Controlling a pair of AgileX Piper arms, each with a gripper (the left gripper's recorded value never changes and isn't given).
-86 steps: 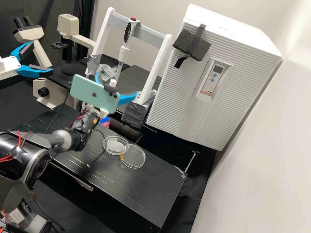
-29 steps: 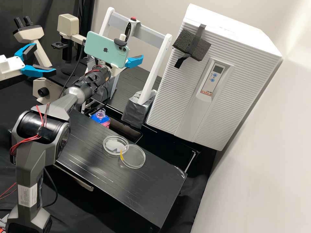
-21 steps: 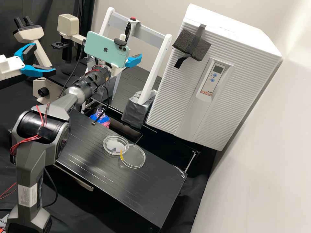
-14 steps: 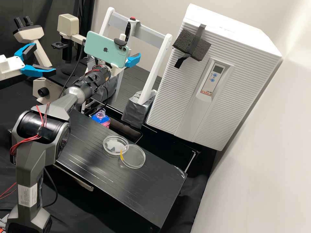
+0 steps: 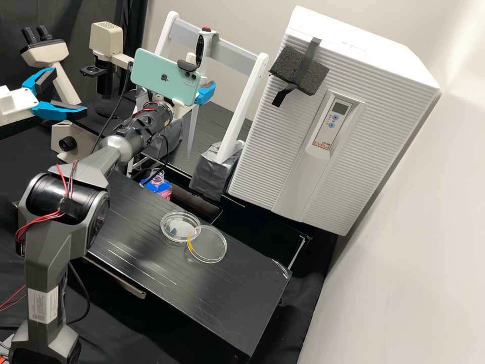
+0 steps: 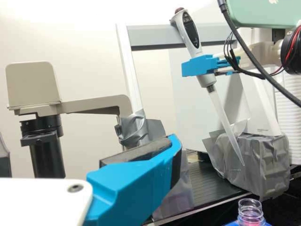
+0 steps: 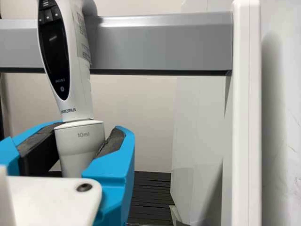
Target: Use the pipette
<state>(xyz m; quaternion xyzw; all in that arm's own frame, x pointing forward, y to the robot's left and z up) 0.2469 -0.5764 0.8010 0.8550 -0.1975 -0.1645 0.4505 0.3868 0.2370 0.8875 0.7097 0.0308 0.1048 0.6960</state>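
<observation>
The white pipette point(image 5: 199, 46) with a dark grip hangs tilted at the grey crossbar of its white stand point(image 5: 241, 103), its long tip pointing down. My right gripper point(image 5: 202, 93), under a mint-green phone, is shut on the pipette's lower barrel point(image 7: 77, 143), between both blue fingers point(image 7: 113, 155). From the left wrist view the pipette point(image 6: 190, 35) leans with those blue fingers clamped below its grip. My left gripper point(image 5: 65, 90) stands open at the far left, holding nothing, beside a microscope; one of its blue fingers point(image 6: 141, 181) shows close up.
A small bottle of pink liquid point(image 5: 160, 184) stands at the back edge of the black platform point(image 5: 212, 293). Two clear petri dishes point(image 5: 179, 226) point(image 5: 207, 243) lie on the platform's middle. A large white ribbed machine point(image 5: 333, 121) stands to the right. A beige microscope point(image 5: 45, 55) stands behind the left gripper.
The right arm rose from low over the platform to the pipette's height. Its blue fingers closed in on the barrel, and the pipette now tilts with its tip swung out.
</observation>
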